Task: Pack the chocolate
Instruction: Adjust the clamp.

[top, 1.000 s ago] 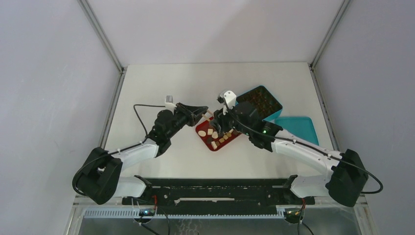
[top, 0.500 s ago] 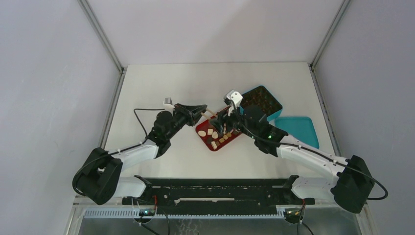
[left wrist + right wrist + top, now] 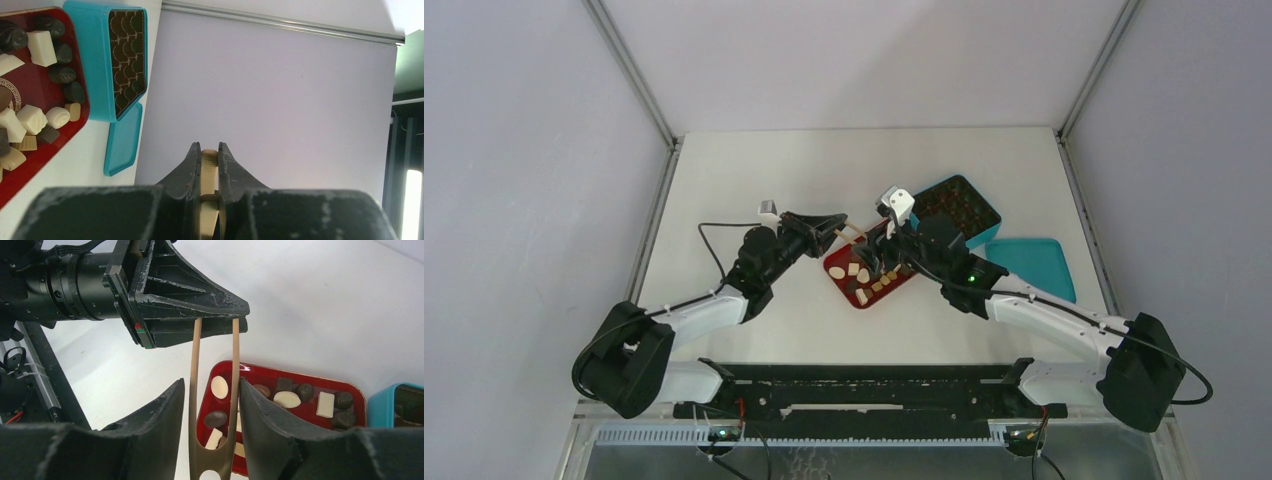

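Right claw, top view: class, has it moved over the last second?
Yes. The right claw has shifted slightly right; its white camera mount now sits nearer the teal box's left corner.

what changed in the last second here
The right claw shifted slightly right, toward the teal box, jaws open either side of the tongs. The left claw stayed shut on the tongs; red tray, chocolate and lid did not move.
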Robot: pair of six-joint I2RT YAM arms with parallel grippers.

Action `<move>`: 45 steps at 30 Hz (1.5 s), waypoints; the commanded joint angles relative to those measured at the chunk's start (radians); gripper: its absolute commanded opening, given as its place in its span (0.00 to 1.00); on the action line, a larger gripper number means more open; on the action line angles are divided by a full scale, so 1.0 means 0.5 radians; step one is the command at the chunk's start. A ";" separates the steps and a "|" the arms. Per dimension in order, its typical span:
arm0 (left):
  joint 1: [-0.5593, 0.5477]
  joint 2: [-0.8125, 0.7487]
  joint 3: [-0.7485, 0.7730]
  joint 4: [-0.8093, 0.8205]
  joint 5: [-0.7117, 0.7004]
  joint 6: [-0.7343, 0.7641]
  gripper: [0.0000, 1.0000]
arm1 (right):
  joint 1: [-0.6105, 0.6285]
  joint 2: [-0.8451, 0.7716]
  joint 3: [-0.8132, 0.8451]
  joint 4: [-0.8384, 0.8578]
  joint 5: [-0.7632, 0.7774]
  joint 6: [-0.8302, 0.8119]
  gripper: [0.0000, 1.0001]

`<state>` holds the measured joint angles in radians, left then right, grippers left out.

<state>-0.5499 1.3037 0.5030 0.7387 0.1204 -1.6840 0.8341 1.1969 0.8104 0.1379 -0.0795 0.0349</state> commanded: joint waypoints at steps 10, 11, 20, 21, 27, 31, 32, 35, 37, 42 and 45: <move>-0.014 -0.019 0.025 0.070 0.080 0.002 0.10 | 0.022 -0.002 0.013 0.027 0.083 -0.067 0.29; -0.013 -0.027 0.023 0.047 0.079 0.023 0.16 | 0.021 -0.015 0.013 0.014 0.082 -0.067 0.28; 0.009 -0.264 0.087 -0.535 -0.079 0.538 0.60 | 0.002 -0.028 0.247 -0.598 0.222 -0.051 0.26; 0.015 -0.310 0.100 -0.628 -0.107 0.621 0.62 | -0.011 -0.022 0.275 -0.673 0.231 -0.042 0.26; 0.023 -0.600 0.250 -1.262 -0.449 1.186 0.73 | -0.109 0.095 0.470 -1.115 0.289 0.049 0.28; 0.034 -0.778 0.393 -1.650 -0.655 1.606 0.88 | -0.176 0.197 0.581 -1.306 0.273 0.054 0.30; 0.039 -0.812 0.443 -1.757 -0.697 1.705 0.91 | -0.189 0.224 0.603 -1.339 0.281 0.051 0.30; 0.044 -0.910 0.583 -2.023 -0.827 1.975 0.95 | -0.226 0.329 0.673 -1.463 0.282 0.044 0.31; 0.047 -0.980 0.653 -2.165 -0.908 2.148 0.95 | -0.248 0.392 0.715 -1.529 0.271 0.036 0.31; 0.054 -1.130 0.819 -2.350 -1.004 2.665 0.96 | -0.297 0.555 0.824 -1.659 0.212 0.033 0.32; 0.054 -1.153 0.920 -2.456 -1.075 2.953 0.97 | -0.313 0.654 0.884 -1.726 0.182 0.023 0.32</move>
<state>-0.5297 0.7498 0.8612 -0.3882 -0.3393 -0.4938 0.6888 1.4891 1.1854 -0.6716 0.0349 0.0433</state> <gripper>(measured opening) 0.964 0.349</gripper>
